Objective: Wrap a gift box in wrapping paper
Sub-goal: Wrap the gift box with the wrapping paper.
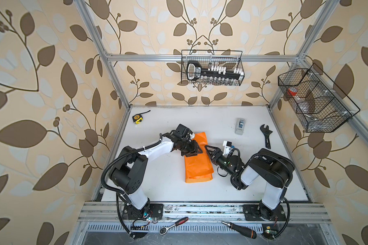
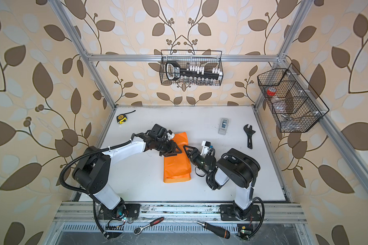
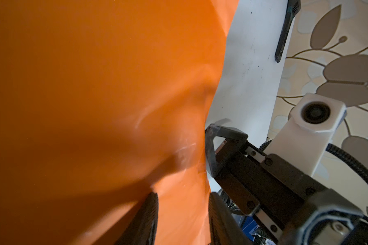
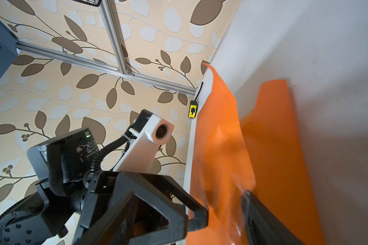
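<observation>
The orange wrapping paper lies mid-table, folded into a long creased packet. The gift box is hidden. My left gripper reaches over the packet's far half from the left. In the left wrist view its jaws stand apart, and the paper runs unbroken between them. My right gripper meets the packet's right edge, open. One of its fingers lies beside a raised fold of paper. Its tip touches the paper's edge.
A grey tape dispenser and a black wrench lie at the back right, and a yellow tape measure at the back left. Wire baskets hang on the walls. A ratchet and a screwdriver lie on the front rail.
</observation>
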Robot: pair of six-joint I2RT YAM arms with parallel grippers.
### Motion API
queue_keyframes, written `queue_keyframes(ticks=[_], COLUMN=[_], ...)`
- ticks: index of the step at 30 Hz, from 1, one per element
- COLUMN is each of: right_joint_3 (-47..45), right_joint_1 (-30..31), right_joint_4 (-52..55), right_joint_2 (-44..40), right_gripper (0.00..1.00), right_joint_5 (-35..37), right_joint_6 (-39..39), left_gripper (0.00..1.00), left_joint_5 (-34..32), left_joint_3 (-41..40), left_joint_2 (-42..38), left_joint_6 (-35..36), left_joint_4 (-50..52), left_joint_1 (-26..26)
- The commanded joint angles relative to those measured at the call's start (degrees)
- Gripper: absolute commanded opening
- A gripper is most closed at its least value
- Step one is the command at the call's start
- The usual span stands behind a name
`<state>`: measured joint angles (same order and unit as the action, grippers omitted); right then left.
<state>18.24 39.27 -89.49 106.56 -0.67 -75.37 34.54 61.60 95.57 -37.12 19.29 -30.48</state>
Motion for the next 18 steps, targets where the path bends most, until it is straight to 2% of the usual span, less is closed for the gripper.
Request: queue_keyframes(ticks=[1,12,18], right_joint_3=[0.39,-1.1,-5.35], right_joint_1=[0.36,-0.47,-3.24], right_joint_4=[-2.7,-2.7,-2.7], right_joint_2=[1.73,1.88,-2.56], right_gripper=[0.79,0.77,0.76], right_joint_5=[-1.0,-0.56,-1.74], right_joint_6=[0.4,1.41,2.39], left_gripper=[0.43,0.43,0.43], left_joint_5=[-3.59,-3.62,-3.67], left_joint_3=[-2.36,-2.28,-2.25], left_joint_2=[2.36,2.65,2.65], left_joint_6=[0.65,0.65,0.65], left_joint_4=[5.42,5.46,5.56], left_joint_1=[-1.05,-1.07,-1.07])
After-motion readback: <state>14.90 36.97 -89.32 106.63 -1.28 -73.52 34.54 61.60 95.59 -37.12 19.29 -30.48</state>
